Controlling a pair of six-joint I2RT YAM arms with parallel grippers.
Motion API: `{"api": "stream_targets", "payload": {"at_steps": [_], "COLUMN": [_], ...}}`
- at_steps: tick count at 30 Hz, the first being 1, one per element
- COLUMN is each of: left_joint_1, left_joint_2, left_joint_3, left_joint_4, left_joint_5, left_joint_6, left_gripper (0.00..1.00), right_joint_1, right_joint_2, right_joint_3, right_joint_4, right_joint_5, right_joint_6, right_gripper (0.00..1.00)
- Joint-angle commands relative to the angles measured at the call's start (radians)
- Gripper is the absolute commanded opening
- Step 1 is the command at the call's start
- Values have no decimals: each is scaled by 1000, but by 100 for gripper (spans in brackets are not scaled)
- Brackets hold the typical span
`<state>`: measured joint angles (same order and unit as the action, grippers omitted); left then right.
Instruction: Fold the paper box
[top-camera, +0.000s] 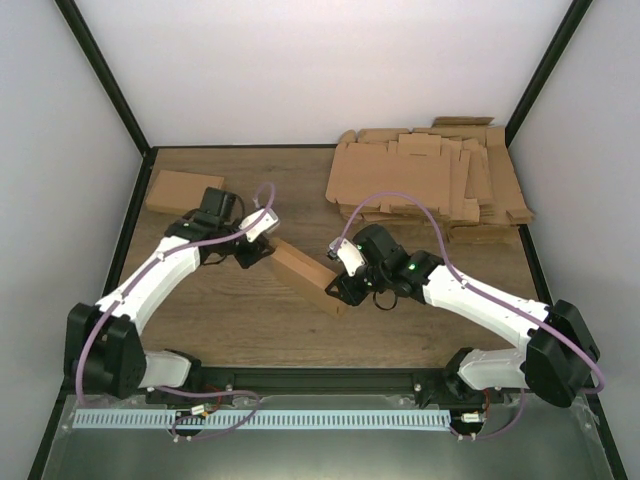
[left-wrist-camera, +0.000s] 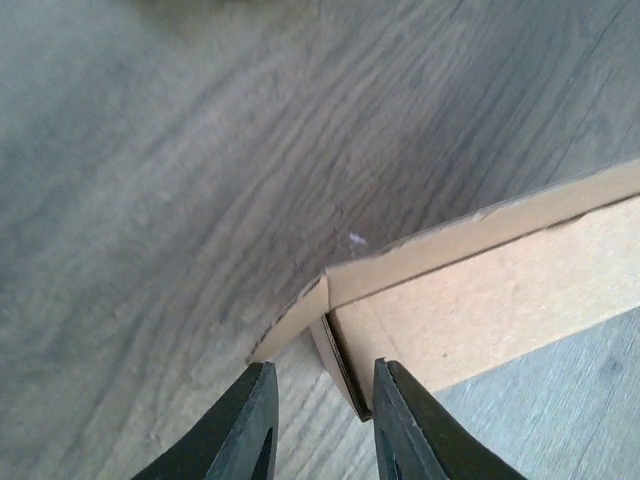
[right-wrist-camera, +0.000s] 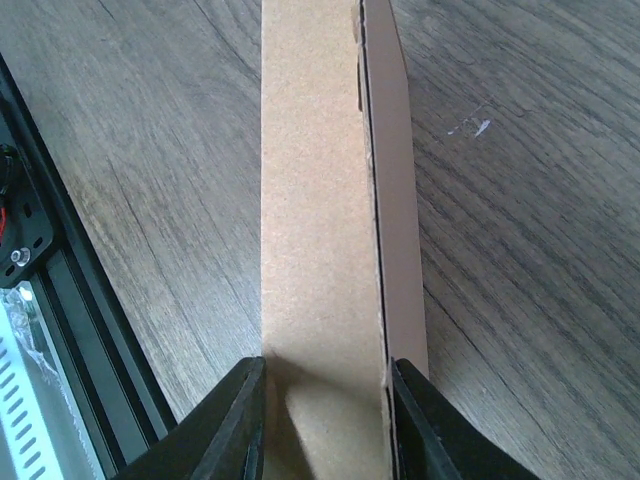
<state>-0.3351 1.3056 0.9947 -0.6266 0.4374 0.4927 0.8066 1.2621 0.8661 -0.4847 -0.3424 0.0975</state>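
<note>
A long brown paper box (top-camera: 305, 277) is held slantwise above the wooden table between the two arms. My right gripper (top-camera: 338, 287) is shut on its near right end; in the right wrist view the two fingers press on either side of the box (right-wrist-camera: 320, 200), and the gripper (right-wrist-camera: 325, 365) sits at its end. My left gripper (top-camera: 255, 252) is at the box's far left end. In the left wrist view its jaws (left-wrist-camera: 322, 368) stand apart, with the end flap corner of the box (left-wrist-camera: 480, 300) between them, gripped by neither finger.
A stack of flat cardboard blanks (top-camera: 430, 180) lies at the back right. A finished folded box (top-camera: 183, 190) sits at the back left. The black frame rail (right-wrist-camera: 60, 300) runs along the near table edge close to the right gripper.
</note>
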Motion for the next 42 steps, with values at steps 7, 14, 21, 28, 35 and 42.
{"api": "stream_targets", "payload": {"at_steps": [7,14,21,28,35,42], "left_joint_1": [1,1,1,1,-2,-14], "left_joint_2": [27,-2,15,47,42,18], "left_joint_3": [30,10,13,14,14,15], "left_joint_4": [-18,11,40,28,11,-17], "left_joint_5": [45,64,42,32,70,74], "left_joint_6": [106,105,94,93,73,4], "left_gripper": [29,34,31,22,8,4], "right_joint_1": [6,6,6,6,6,6], "right_joint_2": [-19,-13,-14,-14,-9,-5], "right_joint_3": [20,25,28,27,31,36], "right_joint_4": [-15,-14,-17,-17,-19,-23], "right_joint_5": [-22,-32,-32,-31,-26,-19], "right_joint_6": [-9,-12,-10,-7,-5,-1], "right_gripper": [29,29,29,29,29,29]}}
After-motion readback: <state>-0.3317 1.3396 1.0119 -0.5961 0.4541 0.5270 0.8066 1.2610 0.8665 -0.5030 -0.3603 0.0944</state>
